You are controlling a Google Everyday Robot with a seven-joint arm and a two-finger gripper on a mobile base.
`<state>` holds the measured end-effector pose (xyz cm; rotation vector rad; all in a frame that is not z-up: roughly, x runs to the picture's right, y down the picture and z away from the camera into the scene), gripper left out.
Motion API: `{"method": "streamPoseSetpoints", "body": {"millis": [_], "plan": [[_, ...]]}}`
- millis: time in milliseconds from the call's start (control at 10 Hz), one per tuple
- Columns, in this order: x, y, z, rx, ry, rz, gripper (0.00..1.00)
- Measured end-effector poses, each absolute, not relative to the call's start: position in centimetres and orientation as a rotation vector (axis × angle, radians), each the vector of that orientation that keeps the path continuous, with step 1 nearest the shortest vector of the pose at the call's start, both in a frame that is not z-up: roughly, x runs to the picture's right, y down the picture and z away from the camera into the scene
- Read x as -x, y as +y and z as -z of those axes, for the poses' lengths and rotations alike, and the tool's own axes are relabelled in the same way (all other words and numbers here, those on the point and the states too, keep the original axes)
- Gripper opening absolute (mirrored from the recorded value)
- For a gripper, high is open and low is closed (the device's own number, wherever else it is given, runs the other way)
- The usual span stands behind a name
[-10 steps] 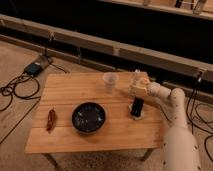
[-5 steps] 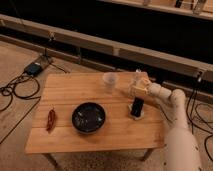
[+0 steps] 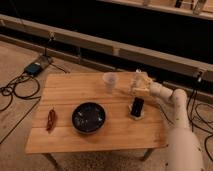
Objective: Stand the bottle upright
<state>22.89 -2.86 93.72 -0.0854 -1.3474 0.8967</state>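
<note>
My gripper (image 3: 136,86) is at the far right of the wooden table (image 3: 65,92), just right of the translucent whitish cup (image 3: 109,82). The arm reaches in from the lower right. A small, clear, pale shape at the gripper's tip looks like the bottle (image 3: 134,80). It blends with the gripper, so I cannot tell whether it is upright, tilted or held. A small dark slab on a pale base (image 3: 137,107) stands just in front of the gripper.
A dark bowl (image 3: 89,117) sits at the table's front middle. A red object (image 3: 51,119) lies near the left front edge. Cables and a small box (image 3: 34,68) lie on the floor to the left. A dark wall with a rail runs behind the table.
</note>
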Motion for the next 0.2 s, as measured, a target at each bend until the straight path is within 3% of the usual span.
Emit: {"method": "streamPoseSetpoints", "body": {"millis": [200], "plan": [[-22.82, -2.87, -93.74, 0.086, -1.348, -0.897, 0.75]]}}
